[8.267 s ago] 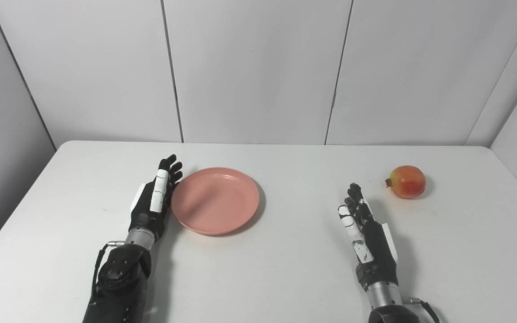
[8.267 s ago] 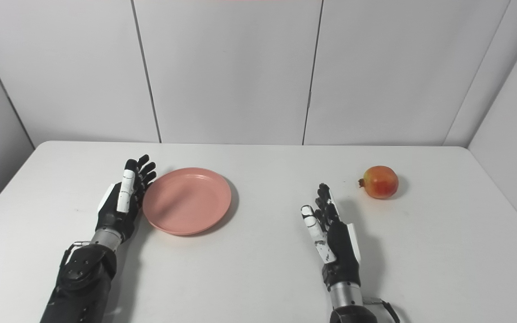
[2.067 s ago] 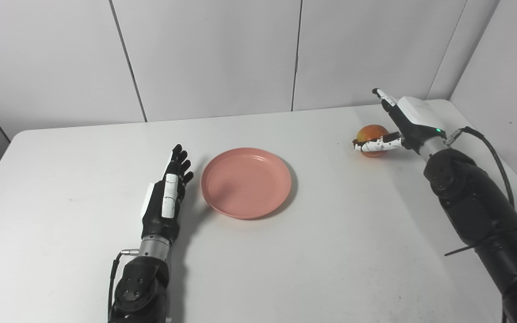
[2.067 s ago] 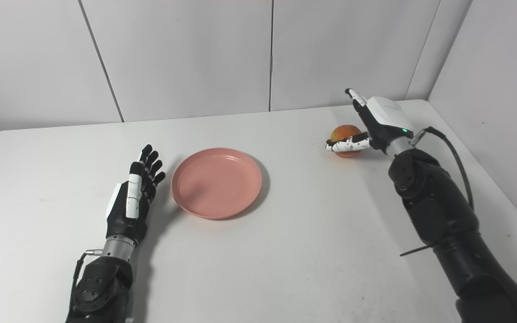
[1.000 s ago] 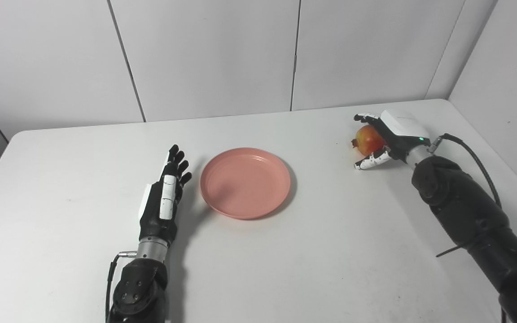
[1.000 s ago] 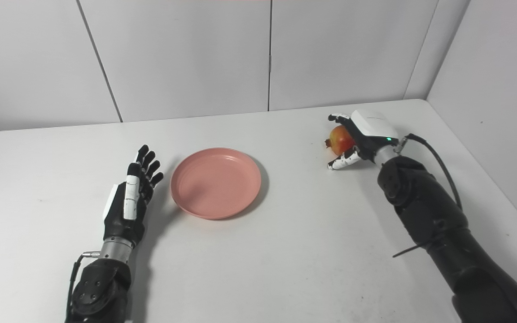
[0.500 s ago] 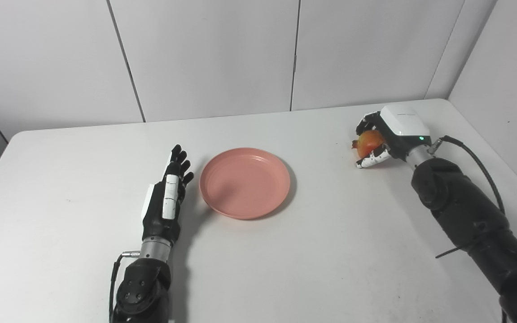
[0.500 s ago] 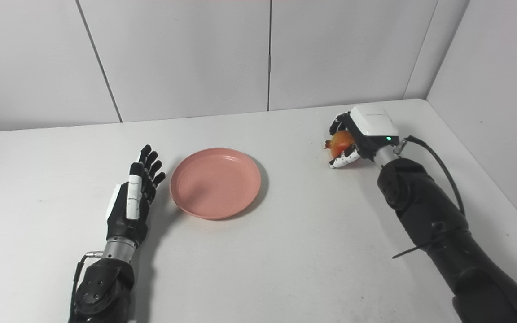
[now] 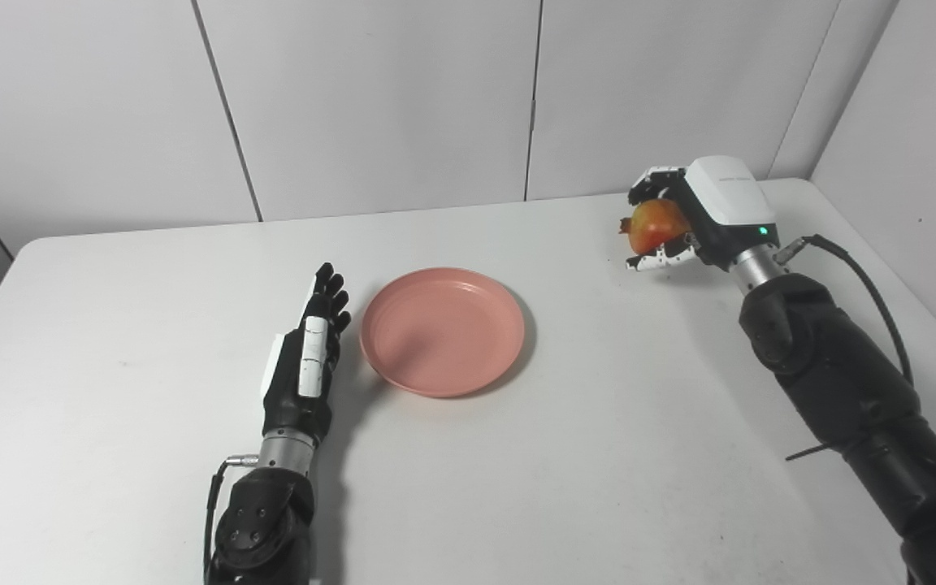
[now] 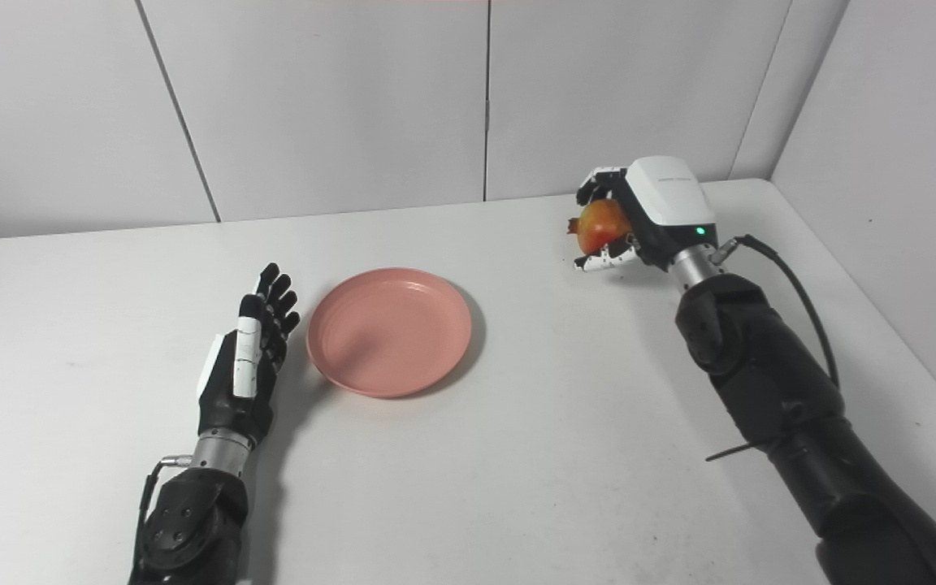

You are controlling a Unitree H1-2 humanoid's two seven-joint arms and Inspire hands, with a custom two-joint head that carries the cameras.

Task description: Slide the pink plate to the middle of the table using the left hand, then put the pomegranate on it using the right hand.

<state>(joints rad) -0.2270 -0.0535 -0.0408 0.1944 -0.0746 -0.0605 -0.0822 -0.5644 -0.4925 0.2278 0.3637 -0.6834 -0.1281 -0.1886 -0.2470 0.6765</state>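
The right hand (image 9: 699, 215) is raised above the far right part of the surface (image 9: 565, 455), its fingers (image 9: 653, 175) curled over the top of the pomegranate (image 9: 655, 227) and its thumb (image 9: 655, 260) hooked beneath, so the fruit is clasped in the hand and hangs clear of the tabletop, its crown end pointing left toward the middle. A small green light glows on the white shell at the back of that hand, and a black cable loops from the wrist along the dark forearm, which comes in from the lower right corner. The pink plate (image 9: 442, 331) lies flat near the middle of the surface, a little left of centre, with nothing on it, well apart from the pomegranate. Just beside the plate's left rim rests the left hand (image 9: 304, 375), lying on its edge with its fingers (image 10: 275, 294) stretched forward and slightly spread, holding nothing; whether its fingertips touch the rim cannot be told, though a narrow strip of shadow shows between the palm and the plate. Its forearm runs down to the lower edge, a thin cable at the wrist. The surface is a plain white table with rounded corners and a few faint scuffs. Behind and to the right it is closed in by pale grey wall panels divided by thin dark seams, and a darker panel shows at the far left edge.
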